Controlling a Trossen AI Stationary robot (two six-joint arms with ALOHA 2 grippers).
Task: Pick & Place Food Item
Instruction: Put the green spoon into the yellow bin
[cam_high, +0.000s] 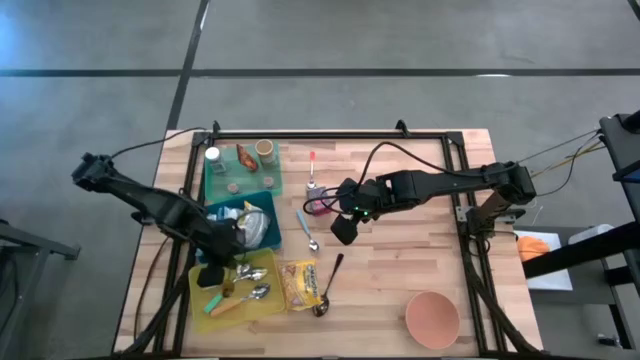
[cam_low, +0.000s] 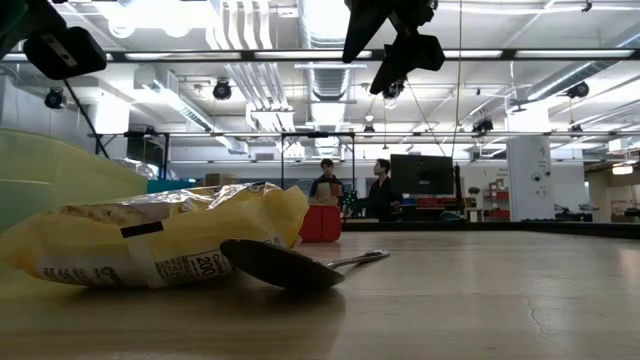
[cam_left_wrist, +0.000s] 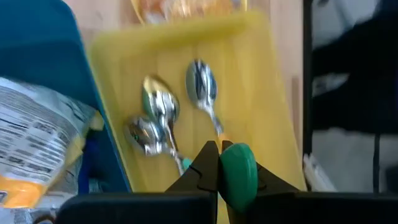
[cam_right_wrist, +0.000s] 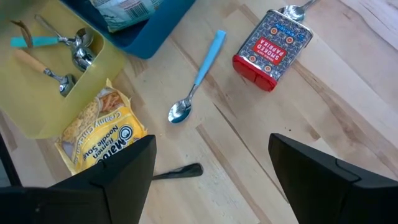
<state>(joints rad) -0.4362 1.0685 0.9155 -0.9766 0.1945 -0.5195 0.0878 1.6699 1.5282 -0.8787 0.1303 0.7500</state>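
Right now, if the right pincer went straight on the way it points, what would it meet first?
Probably bare table. The open right pincer points down at wood between the blue-handled spoon and the dark spoon. The noodle packet lies off to one side. Depth is hard to judge.

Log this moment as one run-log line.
left gripper: shut, over yellow tray | right gripper: open, empty, above table | ramen packet: on table, untouched
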